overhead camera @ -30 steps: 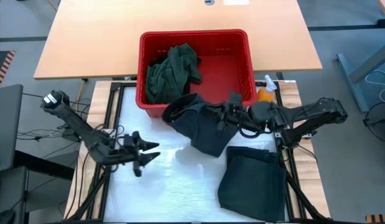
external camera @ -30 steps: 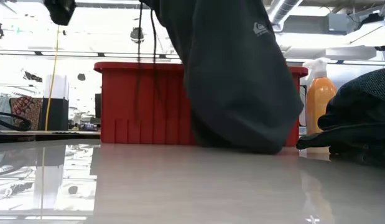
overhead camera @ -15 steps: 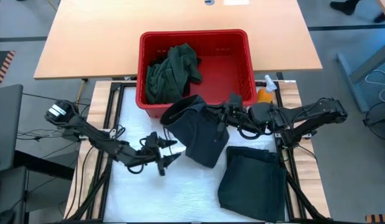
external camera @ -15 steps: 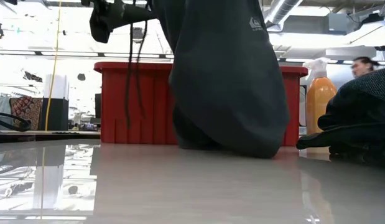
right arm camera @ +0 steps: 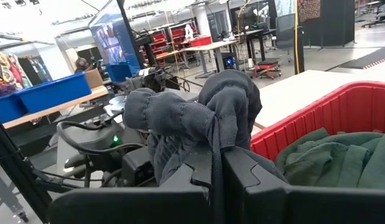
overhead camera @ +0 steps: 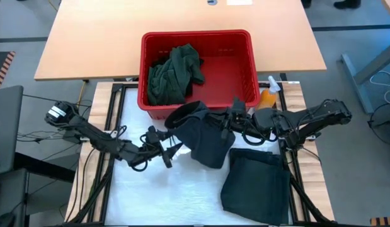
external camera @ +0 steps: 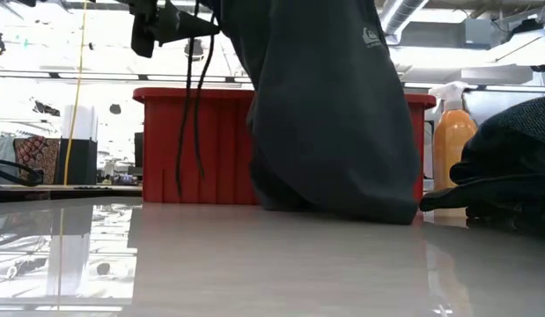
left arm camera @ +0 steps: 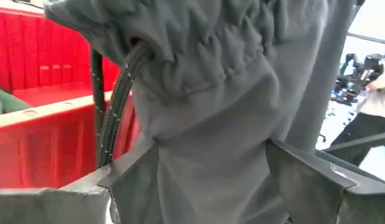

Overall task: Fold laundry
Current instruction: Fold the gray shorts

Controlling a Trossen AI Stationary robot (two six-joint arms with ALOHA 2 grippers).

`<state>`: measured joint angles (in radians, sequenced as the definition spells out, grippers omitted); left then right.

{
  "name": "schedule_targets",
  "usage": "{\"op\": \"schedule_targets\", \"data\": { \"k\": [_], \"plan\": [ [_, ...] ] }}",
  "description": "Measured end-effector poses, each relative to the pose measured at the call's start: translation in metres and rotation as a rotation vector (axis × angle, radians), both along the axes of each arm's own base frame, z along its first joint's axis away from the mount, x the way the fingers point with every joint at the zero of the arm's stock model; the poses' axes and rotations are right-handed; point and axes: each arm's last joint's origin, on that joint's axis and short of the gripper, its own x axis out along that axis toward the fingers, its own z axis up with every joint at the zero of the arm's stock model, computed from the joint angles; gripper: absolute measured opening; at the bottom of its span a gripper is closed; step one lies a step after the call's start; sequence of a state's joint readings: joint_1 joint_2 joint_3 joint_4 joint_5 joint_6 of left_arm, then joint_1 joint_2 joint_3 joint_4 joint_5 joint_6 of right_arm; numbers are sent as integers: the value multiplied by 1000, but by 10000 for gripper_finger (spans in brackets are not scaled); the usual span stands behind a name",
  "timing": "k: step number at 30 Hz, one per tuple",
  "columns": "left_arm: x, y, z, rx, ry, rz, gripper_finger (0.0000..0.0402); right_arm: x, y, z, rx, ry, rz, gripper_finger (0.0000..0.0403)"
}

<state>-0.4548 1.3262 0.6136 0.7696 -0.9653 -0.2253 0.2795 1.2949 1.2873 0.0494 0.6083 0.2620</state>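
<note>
The right gripper (overhead camera: pixel 231 118) is pinched on a dark grey garment (overhead camera: pixel 204 135) and holds it up just in front of the red basket (overhead camera: pixel 245 44) — the cloth hangs down, its lower end on the table (overhead camera: pixel 182 195). The left gripper (overhead camera: pixel 171 151) is at the garment's left edge, fingers (left arm camera: pixel 310 174) spread wide on either side of the fabric. A green garment (overhead camera: pixel 172 72) lies in the basket; another dark one (overhead camera: pixel 254 180) lies on the table's right side — beside it, an orange bottle (overhead camera: pixel 268 94).
</note>
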Motion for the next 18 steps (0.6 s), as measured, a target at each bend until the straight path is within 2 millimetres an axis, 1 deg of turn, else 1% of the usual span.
{"op": "schedule_targets", "data": {
  "k": [5, 10, 18],
  "plan": [
    [4, 5, 2, -6, -29, -82, 287, -1, 1, 0, 0, 2, 2, 30],
    [9, 14, 13, 29, -119, -187, 287, -1, 0, 0, -1, 6, 3, 30],
    [14, 31, 21, 23, -219, -259, 284, -1, 2, 0, 0, 5, 10, 30]
  ]
}}
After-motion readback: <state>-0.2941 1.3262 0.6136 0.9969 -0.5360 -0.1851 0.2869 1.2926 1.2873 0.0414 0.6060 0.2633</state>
